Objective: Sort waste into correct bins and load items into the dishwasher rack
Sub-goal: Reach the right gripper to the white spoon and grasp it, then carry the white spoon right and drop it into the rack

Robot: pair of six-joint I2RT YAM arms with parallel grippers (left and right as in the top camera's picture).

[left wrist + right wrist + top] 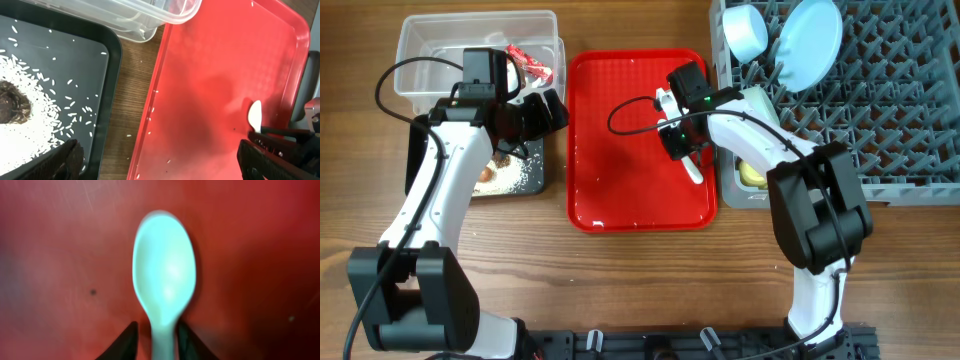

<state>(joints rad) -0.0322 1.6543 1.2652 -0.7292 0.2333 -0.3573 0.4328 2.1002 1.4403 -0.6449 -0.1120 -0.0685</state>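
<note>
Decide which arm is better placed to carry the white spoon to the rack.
Right. The right gripper straddles the handle of the white spoon, near the rack; the left gripper sits by the black bin, farther away.

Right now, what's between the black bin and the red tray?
Only a strip of wooden table with a few stray rice grains, clearest in the left wrist view.

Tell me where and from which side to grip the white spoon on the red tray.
Take the white spoon by its handle, behind the bowl, from straight above: it lies flat on the red tray, handle slim enough for the fingers.
</note>
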